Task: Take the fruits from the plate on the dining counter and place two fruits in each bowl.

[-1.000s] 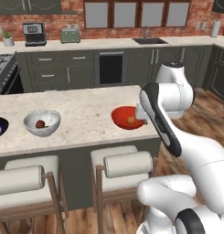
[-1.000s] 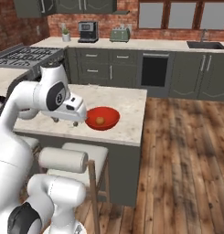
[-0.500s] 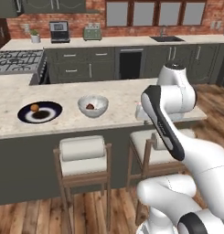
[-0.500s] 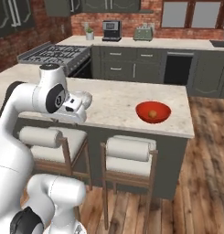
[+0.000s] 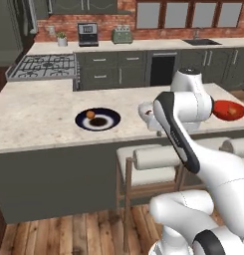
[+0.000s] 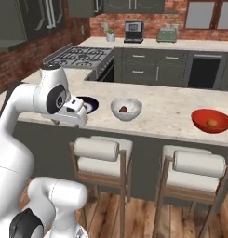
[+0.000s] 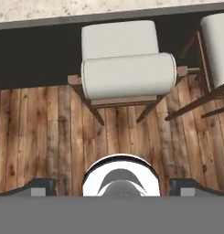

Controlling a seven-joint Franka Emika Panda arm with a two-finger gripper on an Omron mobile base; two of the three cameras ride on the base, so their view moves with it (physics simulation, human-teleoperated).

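The dark plate (image 5: 109,119) lies on the dining counter (image 5: 39,117) with an orange fruit (image 5: 90,114) on it. To its right, the grey-white bowl (image 6: 126,109) holds a dark red fruit (image 6: 123,109). The red bowl (image 6: 211,121) near the counter's right end holds an orange fruit (image 6: 211,123). My gripper (image 6: 74,117) hangs at the counter's front edge, in front of the plate (image 6: 90,103). In the hand view the gripper (image 7: 112,188) points down at a stool, fingertips (image 7: 40,186) wide apart, open and empty.
Two white-cushioned stools (image 6: 97,155) (image 6: 194,167) stand against the counter's front, one directly below the hand (image 7: 127,68). Wooden floor lies beneath. A stove (image 5: 41,67) and the back counter with appliances (image 5: 108,45) are beyond the dining counter.
The base has driven left along the counter, so the whole scene has slid right and the plate has come into view. The arm keeps the same pose on the base.
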